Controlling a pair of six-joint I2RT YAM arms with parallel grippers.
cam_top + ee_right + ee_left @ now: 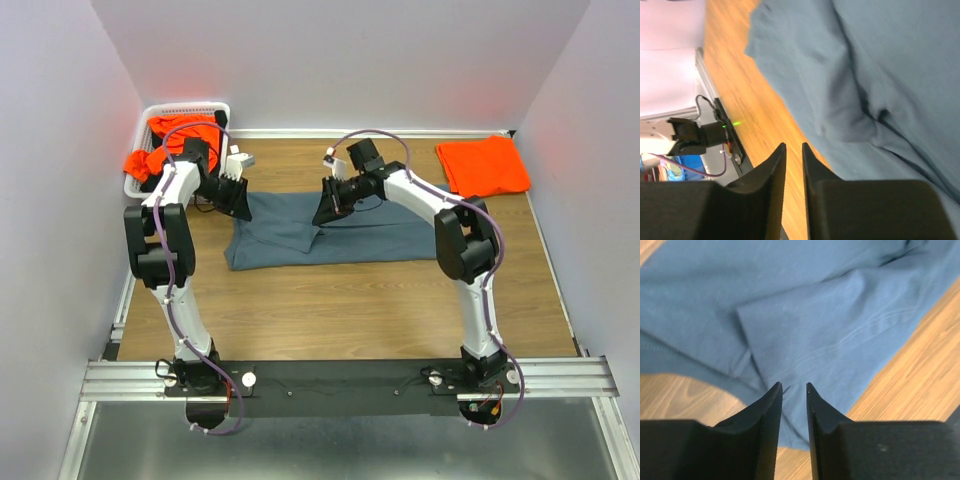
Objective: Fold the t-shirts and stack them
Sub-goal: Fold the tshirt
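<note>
Black-fingered, the left end effector [792, 386] shows its two tips a narrow slit apart, with nothing caught between them. Through that slit there is blue cloth and bare wood below. The tips sit over the edge of the blue-grey shirt [815, 315], right by a flap folded over onto the body, its stitched hem line running across. Wood shows on both sides of the cloth there.

Over to the right end effector [793, 145]: same story, tips a thin gap apart, holding nothing. Bare wood shows through the gap, and the shirt's rumpled edge lies just beside the tips.

From the top camera, both arms reach in over the far edge of the shirt, the left one at its left corner, the right one near the middle. The shirt lies flat across the centre of the desk [350, 310], long side running left to right, a crease slanting through its left half.

Out at the far right corner, a folded orange shirt [483, 165] lies on its own, well apart. At the far left, more orange shirts [165, 140] lie bunched in the white basket [190, 108], one spilling over its rim.
</note>
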